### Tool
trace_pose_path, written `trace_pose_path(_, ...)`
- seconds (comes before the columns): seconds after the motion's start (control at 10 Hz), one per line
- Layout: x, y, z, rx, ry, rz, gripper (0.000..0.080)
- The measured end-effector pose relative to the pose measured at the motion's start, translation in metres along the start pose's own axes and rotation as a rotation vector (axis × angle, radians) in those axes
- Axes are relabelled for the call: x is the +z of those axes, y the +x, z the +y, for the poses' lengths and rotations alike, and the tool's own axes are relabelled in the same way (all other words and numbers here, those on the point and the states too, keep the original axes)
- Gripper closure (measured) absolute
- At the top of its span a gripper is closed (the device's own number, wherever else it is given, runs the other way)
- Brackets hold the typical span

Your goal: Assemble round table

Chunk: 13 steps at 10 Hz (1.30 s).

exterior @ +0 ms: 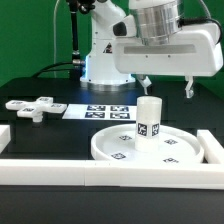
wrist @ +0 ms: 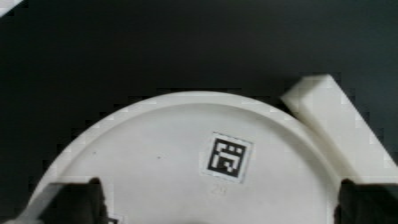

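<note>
White border rails (exterior: 100,172) are lining the near edge of the black table (exterior: 45,138). Just behind them the large round disc (exterior: 120,148) is lying flat with its rim up, its side at the exterior view's right sitting close to a side rail (exterior: 212,150). The short post (exterior: 149,118) is standing upright near the middle of the disc, a square tag facing the camera. Above it the gripper (exterior: 167,90) is hovering with its jaws spread wide and nothing held between them. In the wrist view, two dark fingertips (wrist: 80,203) are flanking the disc's floor, where a single tag (wrist: 228,157) is showing, and a white rail end (wrist: 334,110) is lying just beside the rim. Farther back, the marker board (exterior: 105,111) is lying flat on the table. The cross-shaped foot piece (exterior: 35,106) is resting at the exterior view's left, well apart from the disc. The arm's white base (exterior: 100,55) is standing at the rear against a green backdrop (exterior: 40,40).
</note>
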<state>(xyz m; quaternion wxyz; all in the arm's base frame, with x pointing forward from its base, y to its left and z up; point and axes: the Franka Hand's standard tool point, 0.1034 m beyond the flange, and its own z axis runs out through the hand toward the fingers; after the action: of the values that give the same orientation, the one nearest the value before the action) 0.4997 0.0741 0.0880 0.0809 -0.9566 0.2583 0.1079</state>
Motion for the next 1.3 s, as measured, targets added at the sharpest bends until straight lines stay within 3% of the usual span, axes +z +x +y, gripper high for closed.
trace_pose_path(0.5,0.0,0.002,0.005,-0.368,-0.004,-0.006,0.0151)
trace_pose_path(0.6,0.0,0.005,0.014,-0.551,-0.044,0.005,0.0151)
trace_pose_path(0.7,0.002,0.008,0.031,-0.662,-0.062,0.025,0.0151)
trace_pose_path(0.8,0.001,0.012,0.061,-0.75,-0.066,0.037,0.015)
trace_pose_path(0.9,-0.004,0.022,0.09,-0.776,-0.068,0.037,0.015)
trace_pose_path(1.1,-0.024,0.051,0.129,-0.835,-0.065,0.059,0.0151)
trace_pose_path(1.2,-0.034,0.061,0.138,-0.825,-0.058,0.062,0.0151)
trace_pose_path(1.3,-0.033,0.061,0.138,-0.821,-0.06,0.068,0.0151)
